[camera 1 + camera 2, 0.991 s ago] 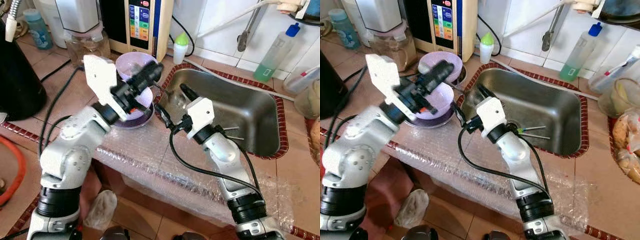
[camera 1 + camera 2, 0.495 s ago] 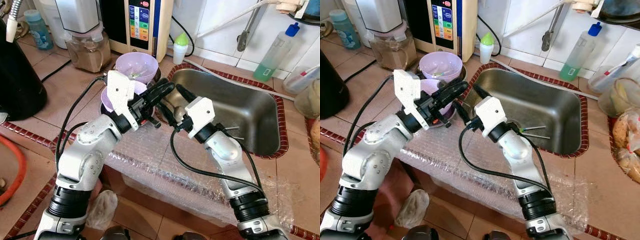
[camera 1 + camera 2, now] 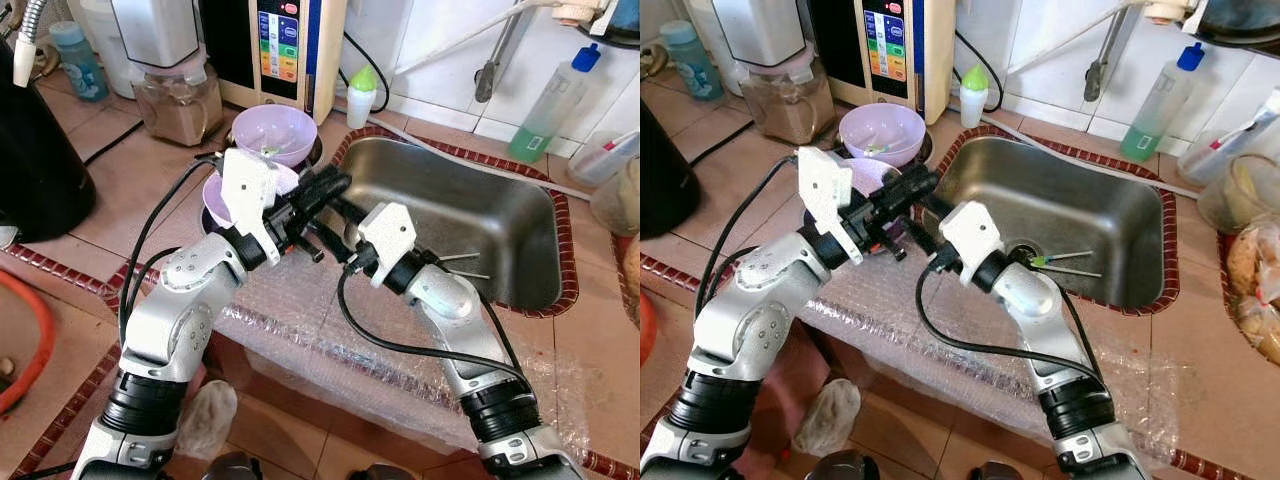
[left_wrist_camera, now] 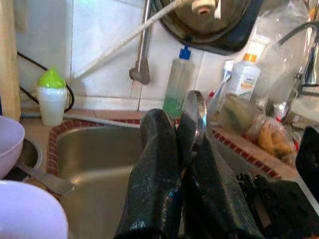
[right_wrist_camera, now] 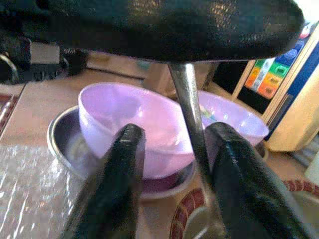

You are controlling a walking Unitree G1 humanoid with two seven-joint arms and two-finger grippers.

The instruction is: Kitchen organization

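A metal spoon [image 4: 195, 115] is pinched in my left gripper [image 3: 326, 186], which is shut on it just over the left rim of the steel sink [image 3: 500, 215]. My right gripper [image 3: 338, 232] meets it from the sink side and stands open. In the right wrist view the spoon's handle [image 5: 189, 107] runs between the right fingers [image 5: 117, 179] without being clamped. Two purple bowls sit to the left: one [image 3: 275, 132] further back, one [image 3: 222, 196] nearer on a metal plate [image 5: 65, 149].
Two thin utensils [image 3: 1060, 262] lie in the sink by the drain. A blender jar [image 3: 180, 95], a water appliance [image 3: 288, 50] and a green-capped bottle [image 3: 362, 95] stand behind. Bubble wrap [image 3: 320, 330] covers the counter's front edge. A soap bottle [image 3: 555, 105] stands at the back right.
My left gripper came down a little toward the sink's rim, carrying the spoon. My right gripper shifted left to meet it, its fingers now straddling the handle.
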